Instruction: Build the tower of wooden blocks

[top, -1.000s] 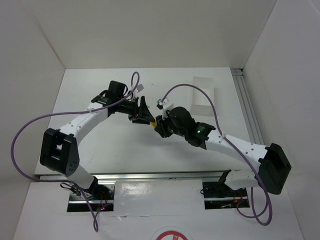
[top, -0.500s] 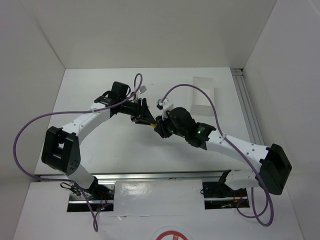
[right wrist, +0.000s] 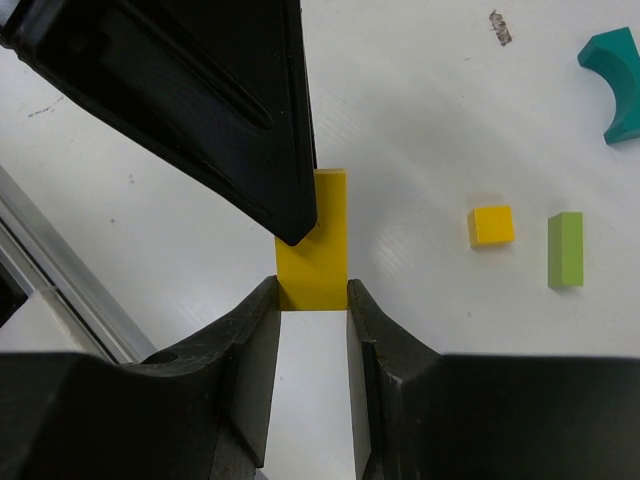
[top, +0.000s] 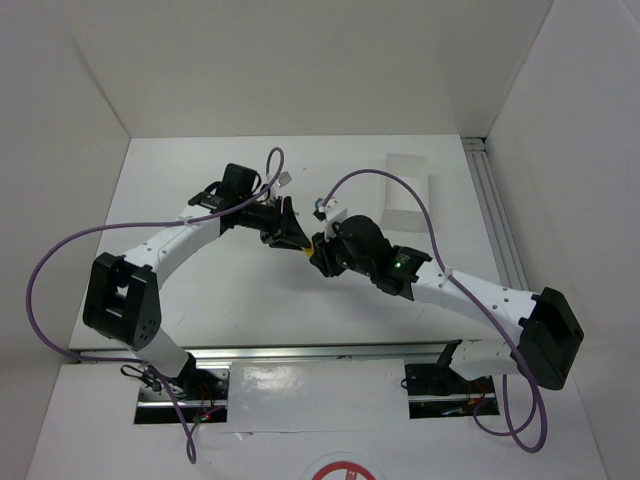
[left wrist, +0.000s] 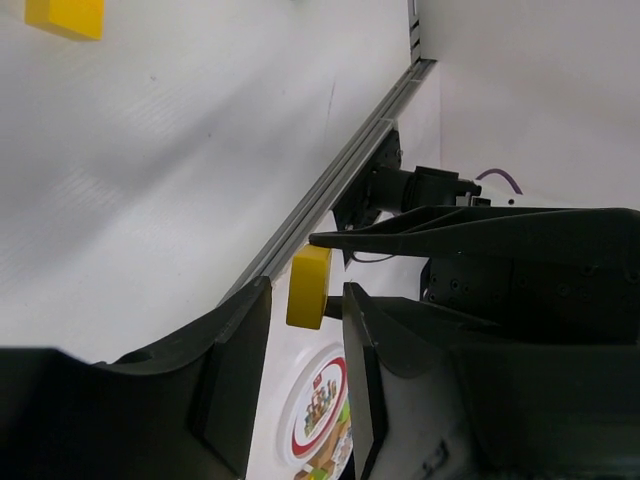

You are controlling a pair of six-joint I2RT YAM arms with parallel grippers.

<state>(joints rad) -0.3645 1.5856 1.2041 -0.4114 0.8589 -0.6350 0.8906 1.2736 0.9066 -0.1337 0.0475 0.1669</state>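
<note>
My right gripper (right wrist: 311, 290) is shut on a flat yellow block (right wrist: 314, 240), pinched at its near end and held above the table. My left gripper (left wrist: 306, 292) is open, and its jaws stand on either side of the same yellow block (left wrist: 308, 287) with a gap on both sides. In the top view the two grippers meet at mid-table, left (top: 294, 238) and right (top: 317, 251). On the table below lie a small yellow cube (right wrist: 492, 225), a lime-green block (right wrist: 565, 249) and a teal arch (right wrist: 615, 85), all apart from each other.
A white rectangular tray (top: 408, 192) lies at the back right. A metal rail (top: 495, 215) runs along the table's right edge. A yellow cube (left wrist: 65, 15) shows at the top left of the left wrist view.
My left gripper has moved a little to the right, closing in around the yellow block that the right gripper holds. The right arm has barely moved.
</note>
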